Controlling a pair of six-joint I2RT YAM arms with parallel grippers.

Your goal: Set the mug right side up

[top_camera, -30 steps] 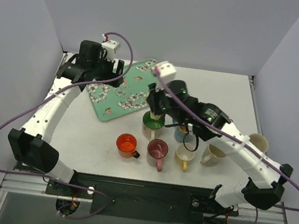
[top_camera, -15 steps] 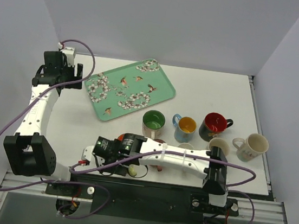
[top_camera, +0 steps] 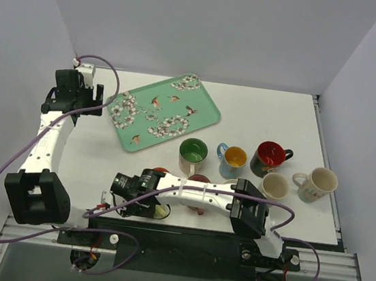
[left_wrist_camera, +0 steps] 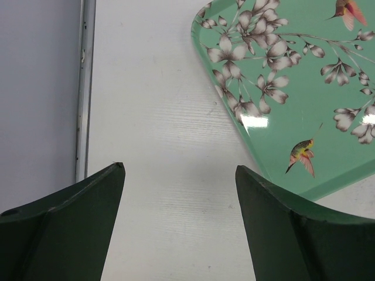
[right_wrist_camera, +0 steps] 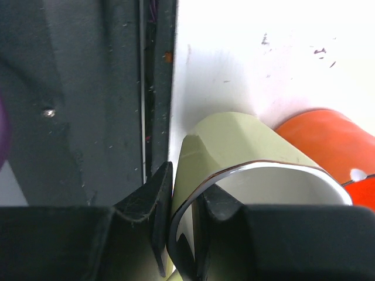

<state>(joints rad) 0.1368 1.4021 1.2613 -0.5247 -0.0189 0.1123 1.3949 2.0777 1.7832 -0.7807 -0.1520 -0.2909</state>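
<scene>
My right gripper is shut on the rim of a pale yellow-green mug, one finger inside and one outside. The mug's opening faces the wrist camera. Its body lies at the table's near edge, beside an orange mug. In the top view the right gripper and the yellow-green mug sit at the front edge, with the arm hiding most of the mug. My left gripper is open and empty over bare table left of the tray; it also shows in the top view.
A green flowered tray lies at the back left and shows in the left wrist view. A green mug, a blue mug, a red mug, a cream mug and a white mug stand upright. A pink mug is partly hidden.
Since a second ago my right arm swung from the green mug to the near edge and my left arm moved off the tray leftward. Lately the right gripper shifted slightly with the mug.
</scene>
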